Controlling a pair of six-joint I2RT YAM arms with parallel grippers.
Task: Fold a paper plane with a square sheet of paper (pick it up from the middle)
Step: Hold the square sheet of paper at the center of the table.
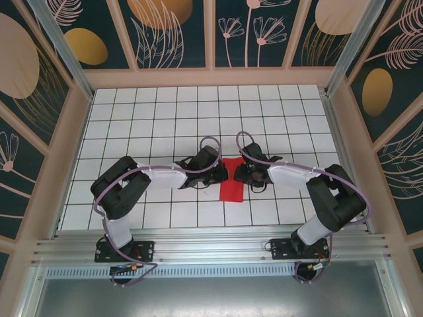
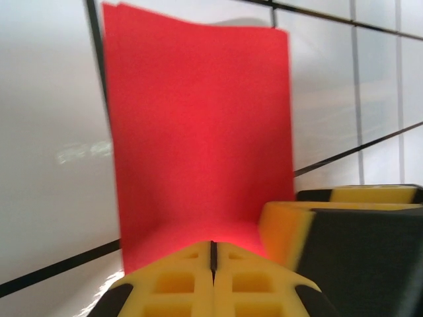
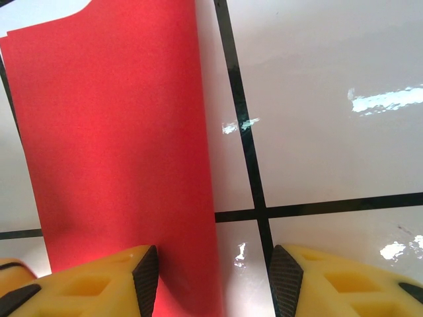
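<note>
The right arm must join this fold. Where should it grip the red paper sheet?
Probably its right edge, approached low from the right. The red paper sheet lies nearly flat, so only an edge can be pinched; this one sits inside the open right gripper, opposite the shut left gripper.

The worktop (image 1: 165,125) is a white, glossy surface, divided by thin black lines into a regular grid of square tiles, and the light makes small bright reflections on it. A pale beige frame (image 1: 211,78) closes it at the far side and at both sides, and a metal rail (image 1: 211,246) runs along the near edge. Near the middle lies one red sheet of paper (image 1: 232,181). It looks like a rectangle, narrower than long, its long sides pointing away from the rail. At one end its edge seems to curl slightly up from the tiles.
</note>
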